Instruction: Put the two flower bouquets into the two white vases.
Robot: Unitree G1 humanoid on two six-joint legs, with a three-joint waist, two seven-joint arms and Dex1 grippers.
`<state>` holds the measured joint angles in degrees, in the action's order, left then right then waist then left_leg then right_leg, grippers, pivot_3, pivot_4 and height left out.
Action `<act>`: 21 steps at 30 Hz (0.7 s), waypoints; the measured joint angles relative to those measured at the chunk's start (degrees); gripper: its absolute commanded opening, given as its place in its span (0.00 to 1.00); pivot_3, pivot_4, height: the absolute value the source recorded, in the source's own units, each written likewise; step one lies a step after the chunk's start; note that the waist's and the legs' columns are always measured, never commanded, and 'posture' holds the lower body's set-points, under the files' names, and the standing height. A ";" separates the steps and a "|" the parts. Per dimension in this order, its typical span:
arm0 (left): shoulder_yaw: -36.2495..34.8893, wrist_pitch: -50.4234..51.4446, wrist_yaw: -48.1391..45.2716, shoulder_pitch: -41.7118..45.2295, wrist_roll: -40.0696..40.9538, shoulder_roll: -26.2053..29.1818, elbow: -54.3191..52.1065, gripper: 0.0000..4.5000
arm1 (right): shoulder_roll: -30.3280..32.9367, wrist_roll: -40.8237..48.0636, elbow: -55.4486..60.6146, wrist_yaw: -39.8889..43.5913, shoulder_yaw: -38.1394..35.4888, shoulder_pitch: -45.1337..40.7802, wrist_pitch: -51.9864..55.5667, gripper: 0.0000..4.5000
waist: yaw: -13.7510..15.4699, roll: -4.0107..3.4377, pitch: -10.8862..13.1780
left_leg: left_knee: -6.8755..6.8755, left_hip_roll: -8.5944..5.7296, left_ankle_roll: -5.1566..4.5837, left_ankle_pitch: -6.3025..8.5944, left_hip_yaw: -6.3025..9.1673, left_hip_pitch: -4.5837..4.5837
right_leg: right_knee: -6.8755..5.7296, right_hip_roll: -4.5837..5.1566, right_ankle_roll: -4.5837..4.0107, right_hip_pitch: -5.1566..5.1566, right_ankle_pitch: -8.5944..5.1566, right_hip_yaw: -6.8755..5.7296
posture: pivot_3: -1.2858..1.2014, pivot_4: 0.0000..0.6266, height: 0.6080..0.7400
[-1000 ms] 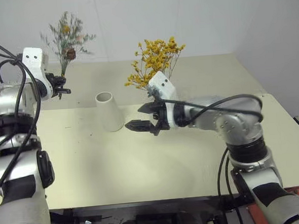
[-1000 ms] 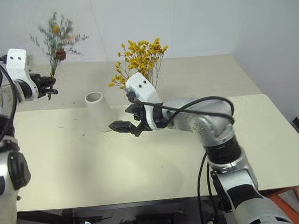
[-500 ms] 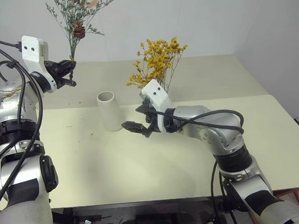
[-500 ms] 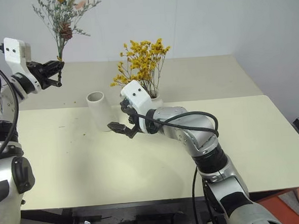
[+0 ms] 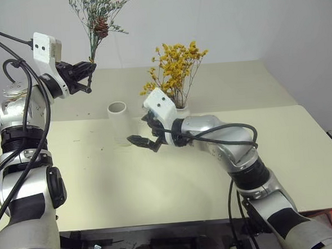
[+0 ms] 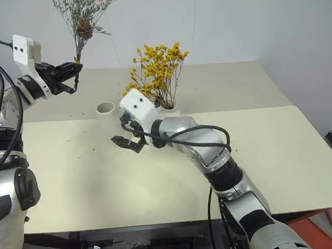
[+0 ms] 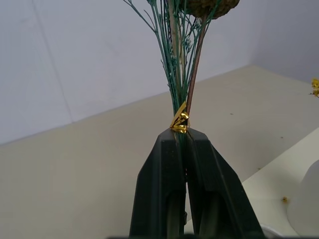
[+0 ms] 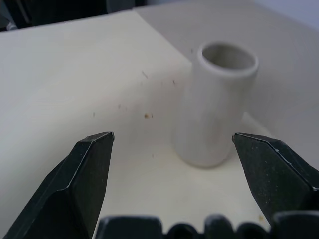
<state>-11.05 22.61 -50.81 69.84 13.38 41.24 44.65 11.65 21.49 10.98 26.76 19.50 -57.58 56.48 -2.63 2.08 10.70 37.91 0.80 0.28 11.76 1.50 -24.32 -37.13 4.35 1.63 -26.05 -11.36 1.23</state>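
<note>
Up at the left, we see the left tool (image 5: pixel 87 77) clamped on the thin stems of the sparse grey-green bouquet (image 5: pixel 99 18), held upright in the air above the table (image 5: pixel 158 181); a small gold tie (image 7: pixel 180 119) sits just above the fingers, and the brown pinecone (image 5: pixel 101 28) hangs among the sprigs. Further right, the tapered vase (image 8: pixel 215 104) stands empty on the table, narrow mouth up. Our right tool (image 5: pixel 145 131) hovers just beside it with jaws spread wide, holding nothing. Behind that arm, the yellow-orange bouquet (image 5: pixel 175 67) already stands in the rounded vase (image 5: pixel 183 107).
</note>
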 measured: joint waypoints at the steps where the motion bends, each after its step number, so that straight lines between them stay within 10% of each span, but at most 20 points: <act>1: 0.00 0.00 0.00 0.00 0.00 -0.05 0.05 0.06 | -0.11 0.02 0.19 0.47 -0.08 -0.43 -0.02 1.00 | -0.03 0.00 0.00 | 0.00 0.00 0.00 0.00 0.00 0.01 | 0.00 0.00 0.00 0.00 0.00 0.00 | 0.52 0.24 1.00; 21: -0.72 6.03 -11.74 0.14 5.63 -0.41 -0.18 0.06 | -3.94 -5.30 -6.65 1.89 1.19 -0.72 -2.52 1.00 | -0.17 0.00 0.00 | 0.00 0.01 0.00 0.00 0.01 0.02 | -0.03 -0.02 0.00 0.00 0.00 0.00 | 0.52 0.24 1.00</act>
<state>-11.78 28.64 -62.55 69.99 19.01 40.83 44.48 7.72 16.19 4.33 28.65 20.68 -58.30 53.96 -2.79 2.08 10.70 37.91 0.81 0.29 11.75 1.50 -24.30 -37.16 4.34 1.63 -26.05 -11.36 1.22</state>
